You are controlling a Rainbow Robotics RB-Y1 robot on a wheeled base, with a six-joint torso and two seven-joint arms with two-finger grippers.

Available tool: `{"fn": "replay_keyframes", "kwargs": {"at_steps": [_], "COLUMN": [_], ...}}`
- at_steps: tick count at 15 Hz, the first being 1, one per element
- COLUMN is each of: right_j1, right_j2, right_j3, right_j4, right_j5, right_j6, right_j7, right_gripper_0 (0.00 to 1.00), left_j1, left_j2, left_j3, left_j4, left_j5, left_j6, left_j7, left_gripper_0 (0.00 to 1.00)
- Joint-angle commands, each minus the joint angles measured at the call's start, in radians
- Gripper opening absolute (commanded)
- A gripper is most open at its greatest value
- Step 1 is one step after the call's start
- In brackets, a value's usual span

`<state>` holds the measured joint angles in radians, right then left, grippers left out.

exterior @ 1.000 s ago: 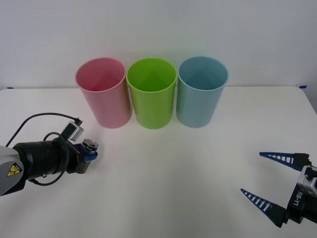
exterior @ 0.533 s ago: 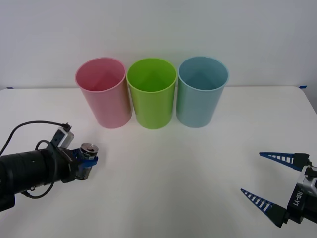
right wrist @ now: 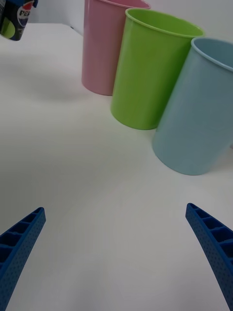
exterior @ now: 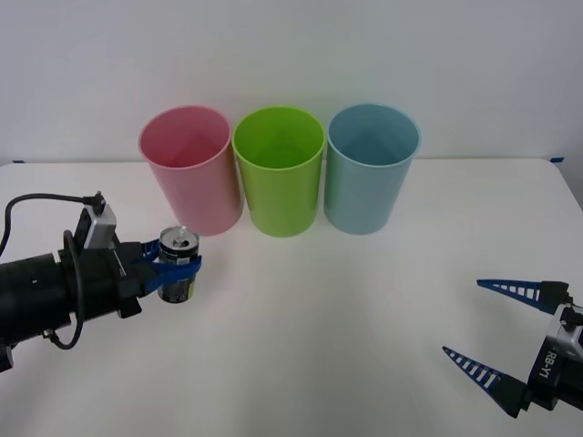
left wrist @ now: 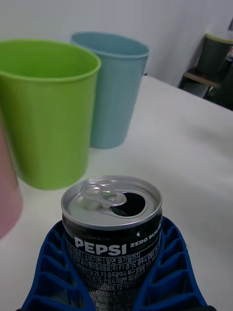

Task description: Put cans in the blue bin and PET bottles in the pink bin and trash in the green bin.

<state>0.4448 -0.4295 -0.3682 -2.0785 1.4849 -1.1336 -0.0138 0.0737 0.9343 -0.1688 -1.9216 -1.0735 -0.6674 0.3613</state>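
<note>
**Can held upright at left of frame**

The can (exterior: 178,265) stands with its long axis vertical, opened top up, at the frame's left, clamped between the left gripper's (exterior: 173,269) fingers, just before the pink bin (exterior: 189,168). Pink, green bin (exterior: 279,169) and blue bin (exterior: 371,167) look empty inside. At lower right the right gripper (exterior: 494,331) hangs fingers spread wide, holding nothing, over the desk (exterior: 346,309)

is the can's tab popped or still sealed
Popped: the can, clamped in the left gripper, shows a dark open mouth beside its pull tab.
</note>
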Motion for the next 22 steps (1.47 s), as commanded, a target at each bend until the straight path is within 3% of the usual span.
{"fn": "replay_keyframes", "kwargs": {"at_steps": [1,5,7,10,15,18,22], "right_j1": [0.000,0.000,0.000,0.000,0.000,0.000,0.000], "right_j2": [0.000,0.000,0.000,0.000,0.000,0.000,0.000], "right_j3": [0.000,0.000,0.000,0.000,0.000,0.000,0.000], "right_j4": [0.000,0.000,0.000,0.000,0.000,0.000,0.000], "right_j5": [0.000,0.000,0.000,0.000,0.000,0.000,0.000], "right_j6": [0.000,0.000,0.000,0.000,0.000,0.000,0.000], "right_j7": [0.000,0.000,0.000,0.000,0.000,0.000,0.000], "right_gripper_0": [1.00,1.00,1.00,1.00,1.00,1.00,1.00], "left_j1": [0.000,-0.005,-0.006,-0.071,-0.384,-0.620,-0.808], "left_j2": [0.000,-0.026,-0.048,-0.037,0.061,0.063,-0.020], "left_j3": [0.018,0.048,0.069,0.052,-0.250,-0.428,-0.528], "left_j4": [-0.014,-0.037,-0.071,-0.134,-0.109,0.013,0.150], "left_j5": [0.173,0.379,0.397,0.386,0.418,0.466,0.498], "left_j6": [-0.028,-0.052,-0.021,0.134,0.485,0.563,0.589], "left_j7": [-0.085,-0.214,-0.231,-0.225,-0.209,-0.206,-0.183], "left_gripper_0": [0.00,0.00,0.00,0.00,0.00,0.00,0.00]}}
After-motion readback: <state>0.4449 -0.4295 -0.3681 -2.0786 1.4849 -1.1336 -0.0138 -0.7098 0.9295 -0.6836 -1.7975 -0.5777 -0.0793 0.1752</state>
